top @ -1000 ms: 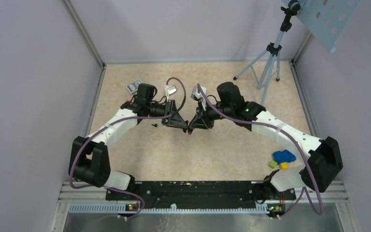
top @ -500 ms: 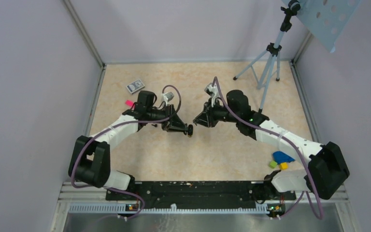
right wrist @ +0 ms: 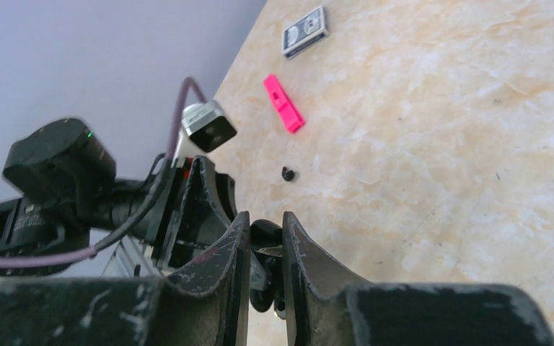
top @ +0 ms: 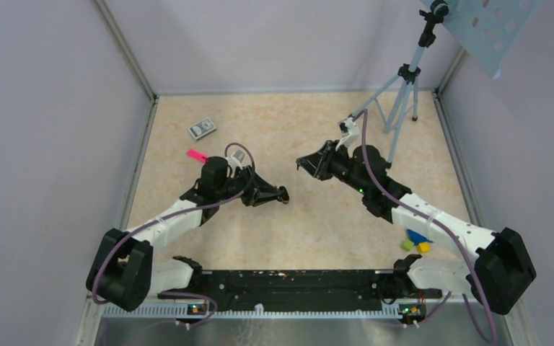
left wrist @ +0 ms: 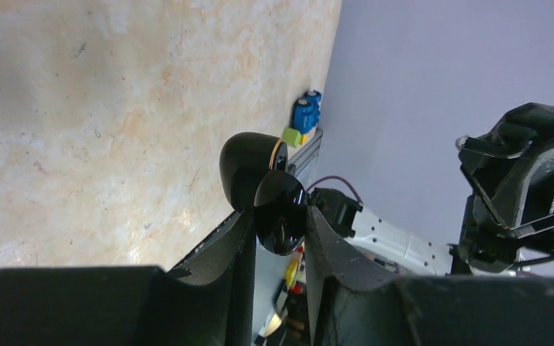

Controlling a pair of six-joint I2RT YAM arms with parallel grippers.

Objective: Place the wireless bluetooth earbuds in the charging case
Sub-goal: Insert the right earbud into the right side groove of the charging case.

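Observation:
The charging case shows as a glossy black oval, not white, with its lid hinged open and an orange rim. My left gripper is shut on it and holds it above the table; in the top view the left gripper is at mid table. My right gripper is a short way back and right of the case, apart from it. Its fingers are closed to a narrow slit, through which the case shows beyond. One tiny black earbud lies on the table. No white earbud shows.
A pink strip and a card deck lie at the back left. Blue, green and yellow blocks sit near the right arm. A tripod stands at the back right. Walls enclose the table on three sides.
The two grippers met at the case a second ago. Since then the right gripper has drawn back and to the right, and the left gripper has come lower with the case.

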